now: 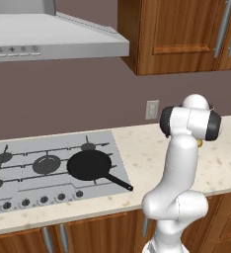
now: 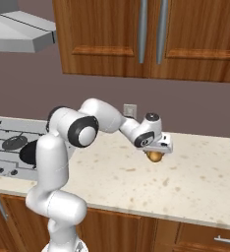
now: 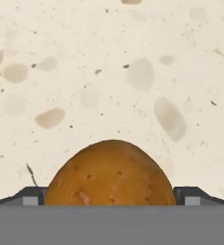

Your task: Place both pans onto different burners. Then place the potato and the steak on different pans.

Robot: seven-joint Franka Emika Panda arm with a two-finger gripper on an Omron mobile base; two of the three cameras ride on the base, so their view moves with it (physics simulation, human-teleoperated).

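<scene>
one pan [image 1: 89, 164] sits on the right-hand burner of the cooktop [image 1: 19, 148], its handle poking out toward the near right over the cooktop's edge. so that pan looks placed. over on the counter [image 2: 195, 182] to the right of the cooktop, the gripper [image 2: 156, 153] is down at the potato [image 2: 156, 156], and from the hand's own camera the potato [image 3: 110, 174] sits right between the two finger tips [image 3: 31, 196], one on each side with the jaws pressed against it. it's grabbed, by my read. the potato seems to rest on the counter, though i can't be sure it isn't just off it. left to do, as i judge it: carry the potato to a pan, and sort out the second pan and the steak. room looks good: bare speckled stone all around the potato, the back wall and its outlet [image 2: 130, 111] behind, the wall cupboards well overhead, and an open run left to the pan.
</scene>
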